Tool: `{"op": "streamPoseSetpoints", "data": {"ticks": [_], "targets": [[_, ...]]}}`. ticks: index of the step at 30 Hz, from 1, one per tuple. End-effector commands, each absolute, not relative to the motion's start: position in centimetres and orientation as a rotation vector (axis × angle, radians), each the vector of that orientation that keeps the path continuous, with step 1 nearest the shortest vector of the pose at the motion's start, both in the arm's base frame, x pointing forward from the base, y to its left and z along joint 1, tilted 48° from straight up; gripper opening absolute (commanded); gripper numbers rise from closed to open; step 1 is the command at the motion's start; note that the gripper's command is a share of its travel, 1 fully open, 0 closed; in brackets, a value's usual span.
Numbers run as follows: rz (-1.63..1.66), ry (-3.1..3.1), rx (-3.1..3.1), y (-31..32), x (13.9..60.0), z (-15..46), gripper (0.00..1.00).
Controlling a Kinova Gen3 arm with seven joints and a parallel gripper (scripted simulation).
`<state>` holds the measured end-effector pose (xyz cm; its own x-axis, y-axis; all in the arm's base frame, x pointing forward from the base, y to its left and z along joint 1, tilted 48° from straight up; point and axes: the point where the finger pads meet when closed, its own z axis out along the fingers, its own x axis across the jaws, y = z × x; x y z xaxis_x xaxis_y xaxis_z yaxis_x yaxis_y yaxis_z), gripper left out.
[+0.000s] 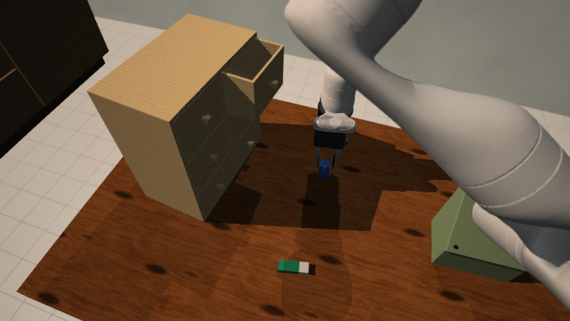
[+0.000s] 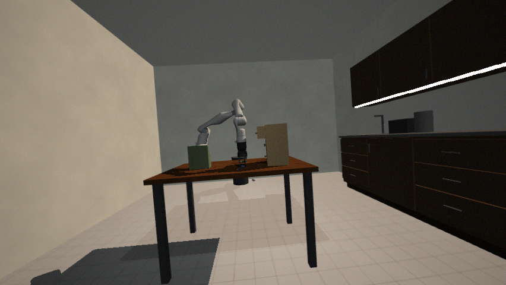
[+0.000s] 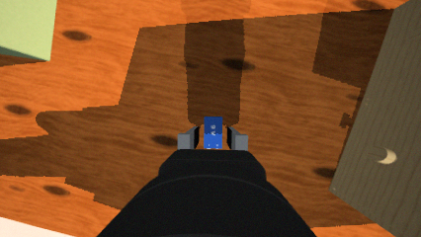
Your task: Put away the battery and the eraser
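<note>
"Two grey fingers of the black gripper (image 1: 326,159) (image 2: 242,163) (image 3: 212,138) stand apart, one on each side of the small blue box-shaped battery (image 1: 324,168) (image 3: 212,132), gripping nothing?"

"Yes. Its long axis runs between the pads, so closing should catch its narrow width."

"Edges?"

"It's well inside the brown wooden desk's (image 1: 159,255) (image 2: 226,176) (image 3: 277,99) edges, between the tan wooden chest (image 1: 171,59) (image 2: 278,145) (image 3: 380,123) and the green box (image 1: 470,239) (image 2: 199,157) (image 3: 25,25). Lift straight up, then clear the open top drawer's (image 1: 267,85) (image 2: 261,132) rim."

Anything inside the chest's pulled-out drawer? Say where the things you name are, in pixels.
The pulled-out drawer (image 1: 267,84) (image 2: 261,132) shows nothing in its visible part. Its near corner is behind the drawer front; the rest is inside the chest.
</note>
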<state>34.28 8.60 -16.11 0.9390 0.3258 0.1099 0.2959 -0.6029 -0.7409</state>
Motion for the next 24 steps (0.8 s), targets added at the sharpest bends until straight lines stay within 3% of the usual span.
{"op": "streamPoseSetpoints", "data": {"ticks": [1,24], "targets": [[0.044,-0.437,-2.255,8.5,34.4,-16.1,0.81],[0.044,-0.437,-2.255,10.3,33.9,-17.7,0.81]]}}
